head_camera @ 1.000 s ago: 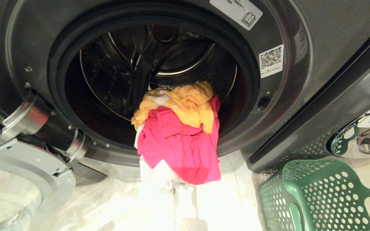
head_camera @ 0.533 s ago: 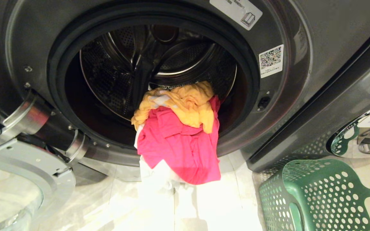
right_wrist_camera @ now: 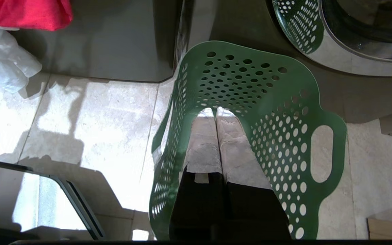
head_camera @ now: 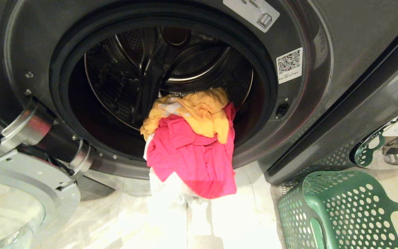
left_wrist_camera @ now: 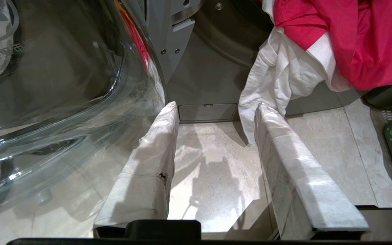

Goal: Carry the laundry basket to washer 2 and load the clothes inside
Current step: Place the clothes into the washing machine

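A dark grey front-loading washer [head_camera: 323, 103] fills the head view, its drum open; no number label shows. The clothes hang over the drum's lip: a yellow-orange garment [head_camera: 199, 112] on top, a pinkish-red one [head_camera: 192, 159] draped down the front, and a white one [head_camera: 171, 192] trailing to the floor. The green perforated laundry basket [head_camera: 344, 211] stands on the floor at the lower right, with nothing visible in it. My left gripper [left_wrist_camera: 216, 106] is open and empty above the tiles, and the white garment [left_wrist_camera: 277, 78] hangs right by one fingertip. My right gripper [right_wrist_camera: 215, 110] is shut and empty over the basket [right_wrist_camera: 277, 102].
The washer's glass door [head_camera: 19, 193] stands swung open at the lower left, close beside my left gripper. A second washer's chrome-rimmed door [head_camera: 385, 141] is at the right, just behind the basket. Pale floor tiles [head_camera: 240, 221] lie between door and basket.
The whole head view has shifted very slightly. The clothes, the basket and the washer door have not moved.
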Robot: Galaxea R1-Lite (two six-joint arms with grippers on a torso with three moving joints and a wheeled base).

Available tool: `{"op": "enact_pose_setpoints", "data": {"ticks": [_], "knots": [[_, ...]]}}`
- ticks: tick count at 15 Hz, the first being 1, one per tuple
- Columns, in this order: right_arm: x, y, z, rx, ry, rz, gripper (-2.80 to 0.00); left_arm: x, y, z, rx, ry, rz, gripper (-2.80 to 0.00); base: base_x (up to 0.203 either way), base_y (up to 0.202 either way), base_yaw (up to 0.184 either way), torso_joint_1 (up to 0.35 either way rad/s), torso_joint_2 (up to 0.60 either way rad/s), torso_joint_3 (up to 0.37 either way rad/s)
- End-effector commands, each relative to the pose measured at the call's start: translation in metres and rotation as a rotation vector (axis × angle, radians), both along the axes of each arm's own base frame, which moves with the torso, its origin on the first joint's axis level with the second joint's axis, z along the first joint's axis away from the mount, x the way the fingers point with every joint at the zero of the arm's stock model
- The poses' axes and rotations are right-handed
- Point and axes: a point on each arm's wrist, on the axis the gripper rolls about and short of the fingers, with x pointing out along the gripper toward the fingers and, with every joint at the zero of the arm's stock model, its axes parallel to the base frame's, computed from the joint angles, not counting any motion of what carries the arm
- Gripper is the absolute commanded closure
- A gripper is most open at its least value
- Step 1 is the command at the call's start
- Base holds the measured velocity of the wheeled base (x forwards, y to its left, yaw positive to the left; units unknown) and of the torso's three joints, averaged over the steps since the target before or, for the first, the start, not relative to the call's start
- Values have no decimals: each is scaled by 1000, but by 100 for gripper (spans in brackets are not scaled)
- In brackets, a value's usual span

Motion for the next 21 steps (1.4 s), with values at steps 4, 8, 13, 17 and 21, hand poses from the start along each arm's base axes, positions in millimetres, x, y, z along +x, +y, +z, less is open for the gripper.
{"op": "enact_pose_setpoints", "data": {"ticks": [4, 8, 13, 17, 21], "knots": [[0, 0, 0, -1, 3, 1, 0, 1, 0, -2, 0, 8, -1, 0, -1, -8, 87, 3, 2, 2], [0, 0, 0, -1, 4, 1, 0, 1, 0, -2, -1, 8, -1, 0, 1, -7, 175, 6, 3, 3], [0, 0, 0, -1, 2, 1, 0, 1, 0, -2, -1, 8, -1, 0, 0, -8, 174, 6, 3, 2], [0, 0, 0, -1, 4, 1, 0, 1, 0, -2, -1, 8, -1, 0, 0, -11, 169, 1, 1, 1], [0, 0, 0, 1, 11, -3, 0, 1, 0, -2, -1, 9, -1, 0, 0, -2, 45, 0, 3, 2]]}}
